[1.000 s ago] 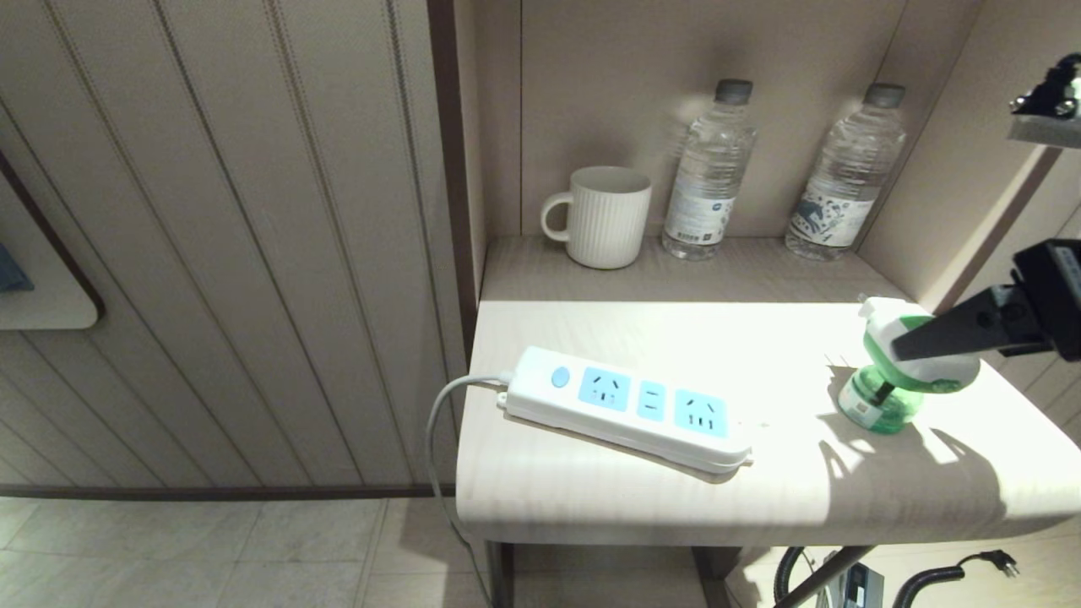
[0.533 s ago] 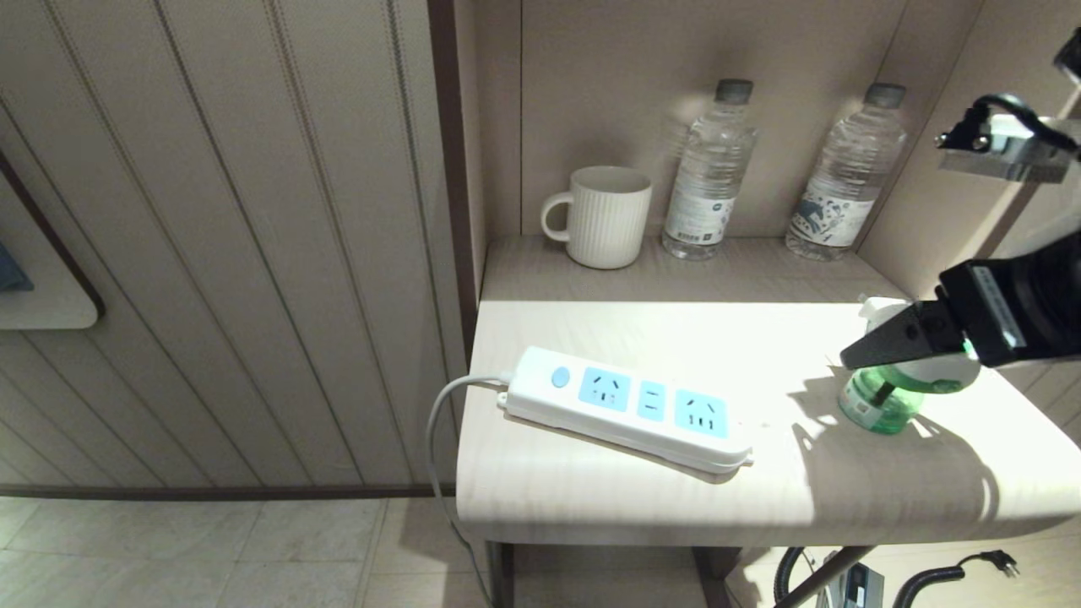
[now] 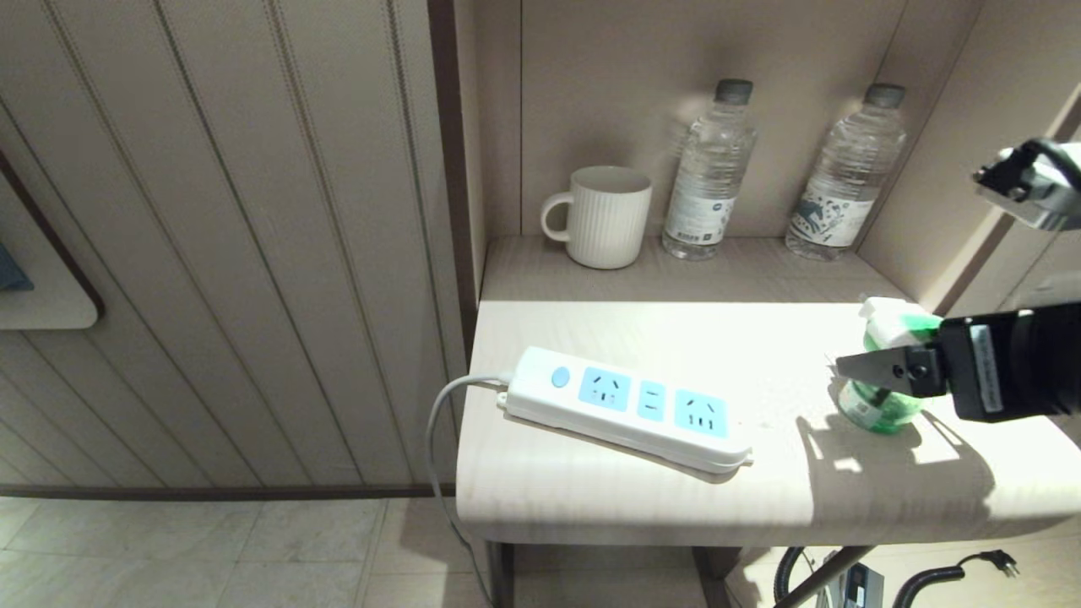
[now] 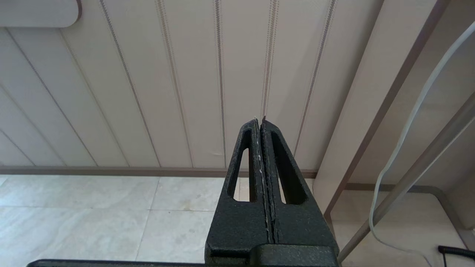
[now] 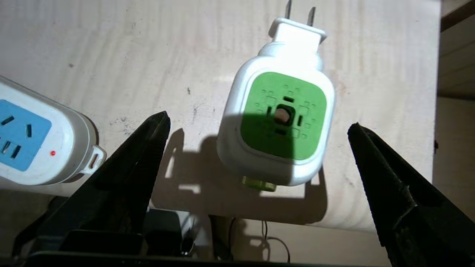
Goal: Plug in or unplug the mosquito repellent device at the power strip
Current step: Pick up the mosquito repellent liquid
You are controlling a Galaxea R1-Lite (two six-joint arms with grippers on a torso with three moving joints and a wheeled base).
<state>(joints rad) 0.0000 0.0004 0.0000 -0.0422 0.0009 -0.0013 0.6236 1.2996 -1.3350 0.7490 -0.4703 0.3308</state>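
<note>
White table [image 3: 591, 507] holds two bottles [image 3: 708, 173], one mug [image 3: 601, 215].

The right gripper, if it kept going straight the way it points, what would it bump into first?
Probably the mosquito repellent device. The right gripper points down at it with jaws wide open on either side of its white head, not touching. Depth is unclear, but nothing lies between.

The right hand [image 5: 256, 148] reaches in from the right with its two black fingers [image 5: 130, 167] spread wide and nothing between them touched, while the left hand [image 4: 261, 148] hangs low, fingers pressed together.
</note>
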